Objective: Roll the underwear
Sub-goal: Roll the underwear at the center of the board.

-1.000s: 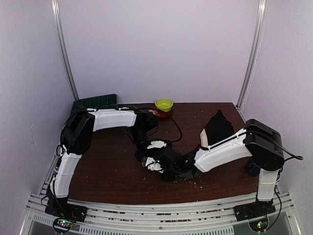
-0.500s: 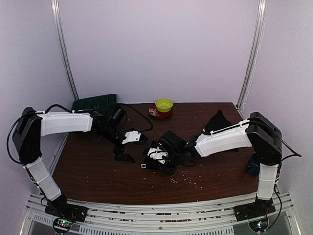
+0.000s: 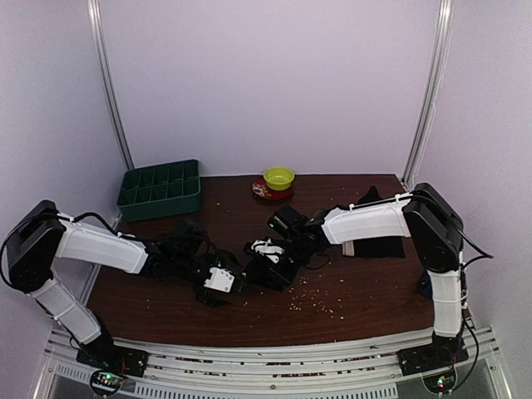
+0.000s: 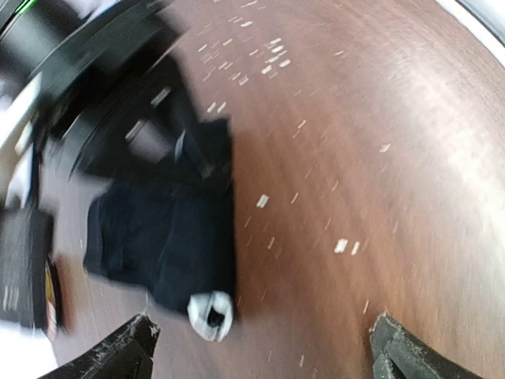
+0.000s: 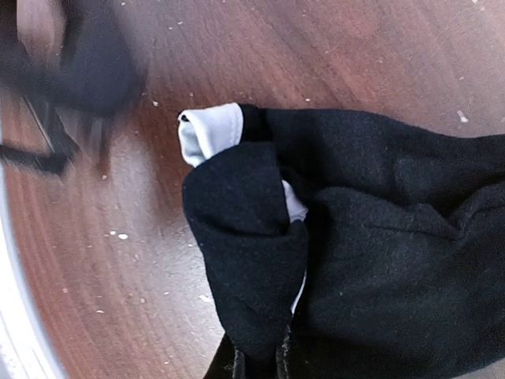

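Observation:
One underwear piece (image 5: 363, 229), black with a white band (image 5: 211, 130), lies bunched and partly rolled on the brown table. My right gripper (image 5: 260, 365) is shut on a fold of its black fabric; the top view shows this at the table's middle (image 3: 268, 259). In the left wrist view the same piece (image 4: 166, 245) shows a rolled white end (image 4: 210, 316). My left gripper (image 4: 264, 357) is open and empty, low over the table just left of it (image 3: 218, 281). A second black piece (image 3: 378, 248) lies at the right, partly hidden by the right arm.
A dark green compartment tray (image 3: 160, 188) stands at the back left. A yellow-green bowl (image 3: 278, 176) sits on a red plate at the back middle. Pale crumbs (image 3: 309, 301) are scattered over the table. A dark blue object (image 3: 427, 287) sits by the right arm's base.
My left arm has shifted a little toward the front and dropped low, with its gripper apart from the garment. My right gripper has carried the bunched piece slightly back.

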Controlling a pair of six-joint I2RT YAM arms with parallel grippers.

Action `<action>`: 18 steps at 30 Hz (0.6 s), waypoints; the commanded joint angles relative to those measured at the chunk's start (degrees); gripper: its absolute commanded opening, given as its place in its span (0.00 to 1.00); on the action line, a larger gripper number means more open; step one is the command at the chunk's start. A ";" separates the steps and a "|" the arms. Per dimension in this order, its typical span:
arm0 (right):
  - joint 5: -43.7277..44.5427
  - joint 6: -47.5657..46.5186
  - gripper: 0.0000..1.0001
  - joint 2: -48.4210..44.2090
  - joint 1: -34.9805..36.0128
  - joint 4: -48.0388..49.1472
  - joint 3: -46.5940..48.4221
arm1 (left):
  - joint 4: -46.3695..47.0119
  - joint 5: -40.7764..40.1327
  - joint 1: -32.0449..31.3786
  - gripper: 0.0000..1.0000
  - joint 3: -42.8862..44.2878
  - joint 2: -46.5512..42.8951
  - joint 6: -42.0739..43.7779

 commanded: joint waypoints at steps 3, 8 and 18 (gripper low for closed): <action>-7.21 1.99 0.00 4.03 -1.43 -6.11 0.27 | 13.89 -11.91 -6.26 0.98 -1.06 4.22 4.18; -7.83 1.63 0.00 4.67 -1.89 -6.00 -0.02 | 13.31 -16.14 -8.47 0.82 1.90 9.35 4.46; -8.70 0.97 0.00 4.67 -2.75 -5.52 -1.06 | 15.07 -22.82 -9.33 0.54 4.04 15.57 4.03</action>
